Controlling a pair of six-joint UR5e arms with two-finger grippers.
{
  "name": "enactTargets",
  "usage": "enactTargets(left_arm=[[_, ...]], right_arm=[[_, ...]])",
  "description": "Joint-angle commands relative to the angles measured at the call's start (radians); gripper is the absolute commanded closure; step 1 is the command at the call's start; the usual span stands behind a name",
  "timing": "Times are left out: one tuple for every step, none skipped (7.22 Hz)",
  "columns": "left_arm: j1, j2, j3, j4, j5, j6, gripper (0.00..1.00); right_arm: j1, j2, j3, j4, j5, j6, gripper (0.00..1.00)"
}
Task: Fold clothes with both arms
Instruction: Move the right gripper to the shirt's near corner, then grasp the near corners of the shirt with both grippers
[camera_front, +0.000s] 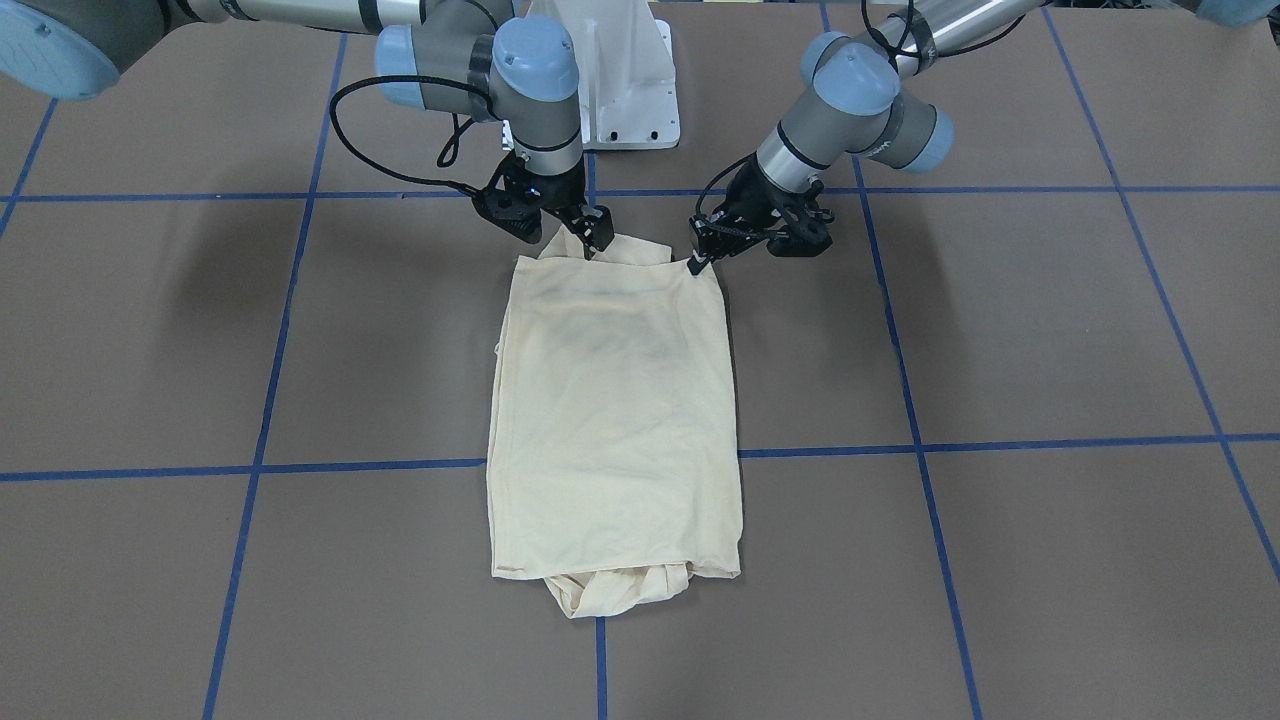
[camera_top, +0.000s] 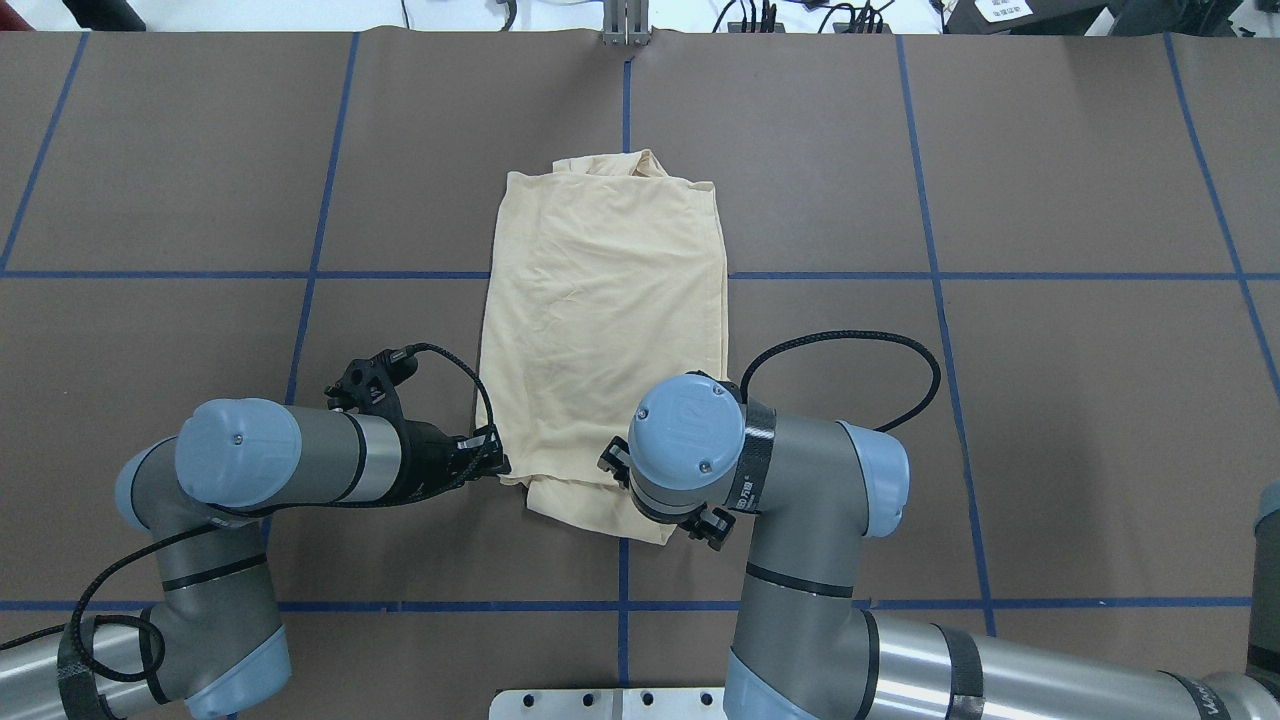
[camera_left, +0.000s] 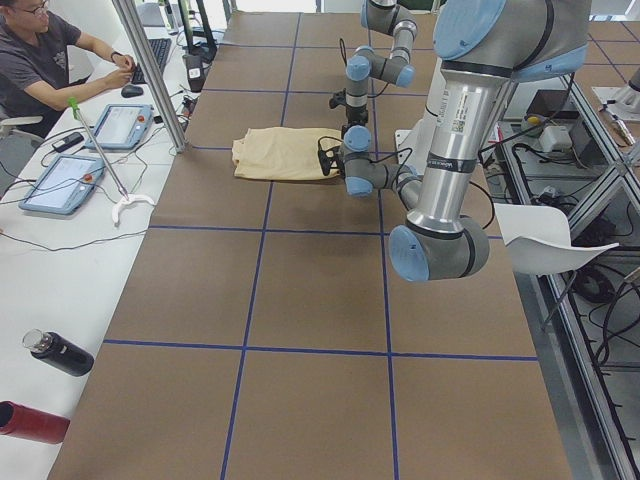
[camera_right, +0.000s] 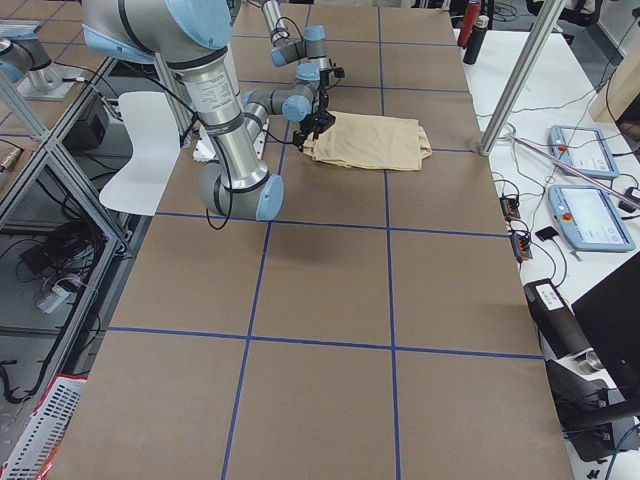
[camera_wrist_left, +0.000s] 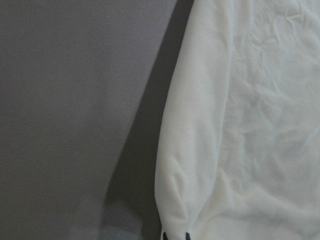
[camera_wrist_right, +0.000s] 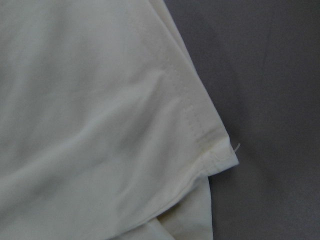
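Cloth first: you could see the cream-yellow T-shirt (camera_front: 615, 400) lying in the middle of the brown table (camera_front: 1000, 330). It was folded into a long narrow rectangle with a plain side up, so no print was showing. It lay across one of the blue tape lines (camera_front: 330, 466). At the end toward your side of the table, some bunched cloth (camera_front: 610, 590) came out from under the folded edge. Both grippers were at the other end, the one near the robot, each at one corner. The left gripper (camera_front: 697, 262) was low at its corner. In its wrist view you saw two dark fingertips (camera_wrist_left: 165, 235) only a little apart with the shirt's edge between them, so its jaws were pinched on the cloth. The right gripper (camera_front: 597, 238) pointed down at the other corner. A small peak of cloth rose up to it, and its jaws were wide open over this peak, though its own wrist view gave you only the hem corner against the table. The rest of the shirt lay flat on the table.
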Motion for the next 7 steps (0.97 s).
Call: enactTargets(left_arm=[[0.002, 0.001, 0.0, 0.0, 0.001, 0.0, 1.0], [0.002, -0.001, -0.002, 0.0, 0.001, 0.0, 1.0], [0.002, 0.001, 0.0, 0.0, 0.001, 0.0, 1.0], [0.002, 0.001, 0.0, 0.0, 0.002, 0.0, 1.0], [0.002, 0.001, 0.0, 0.0, 0.002, 0.0, 1.0], [0.002, 0.001, 0.0, 0.0, 0.002, 0.0, 1.0], [0.002, 0.001, 0.0, 0.0, 0.002, 0.0, 1.0]], right_arm=[[0.01, 0.021, -0.056, 0.008, 0.001, 0.001, 0.0], [0.01, 0.023, -0.059, 0.005, 0.001, -0.001, 0.0], [0.01, 0.018, -0.061, 0.005, 0.001, -0.001, 0.01], [0.01, 0.023, -0.059, 0.005, 0.003, -0.001, 0.01], [0.004, 0.024, -0.056, -0.001, 0.003, 0.001, 0.01], [-0.004, 0.024, -0.056, -0.004, 0.003, 0.001, 0.01], [-0.007, 0.024, -0.053, -0.004, 0.003, 0.001, 0.0]])
